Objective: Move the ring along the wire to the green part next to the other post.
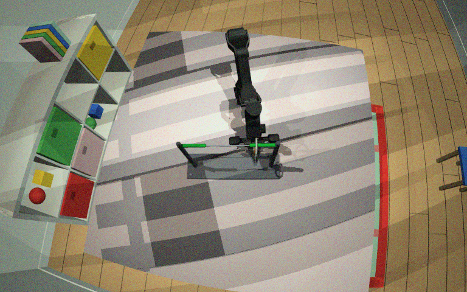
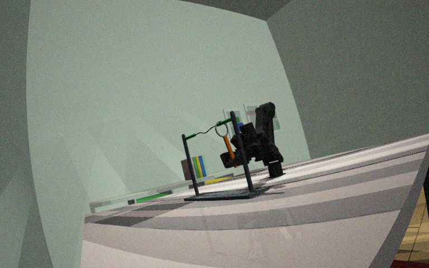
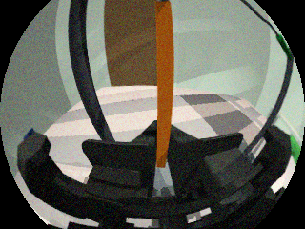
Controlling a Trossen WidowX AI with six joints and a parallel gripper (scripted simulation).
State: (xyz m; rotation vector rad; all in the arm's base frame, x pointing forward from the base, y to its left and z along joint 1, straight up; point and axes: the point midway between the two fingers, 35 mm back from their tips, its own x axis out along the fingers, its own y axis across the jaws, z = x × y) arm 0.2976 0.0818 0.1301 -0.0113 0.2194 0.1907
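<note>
The wire frame stands on a dark base plate (image 1: 213, 173) (image 2: 221, 195) with two posts. The grey ring (image 1: 256, 148) (image 2: 215, 129) sits around the green part (image 1: 266, 145) (image 2: 225, 120) next to the right post (image 1: 274, 156) (image 2: 243, 158), near where the thin grey wire (image 1: 224, 146) (image 2: 205, 130) begins. Its orange handle (image 2: 228, 144) (image 3: 164, 83) hangs down from it. My gripper (image 1: 255, 142) (image 2: 232, 158) (image 3: 159, 124) is shut on the handle's lower end. The other green part (image 1: 193, 145) (image 2: 190, 136) is by the left post (image 1: 187, 156) (image 2: 190, 167).
A shelf unit (image 1: 58, 137) with coloured bins and small blocks stands at the left. A stack of coloured slabs (image 1: 44, 42) (image 2: 197, 166) is on top of it. A red strip (image 1: 380, 192) runs along the mat's right edge, and a blue stool (image 1: 462, 168) stands farther right.
</note>
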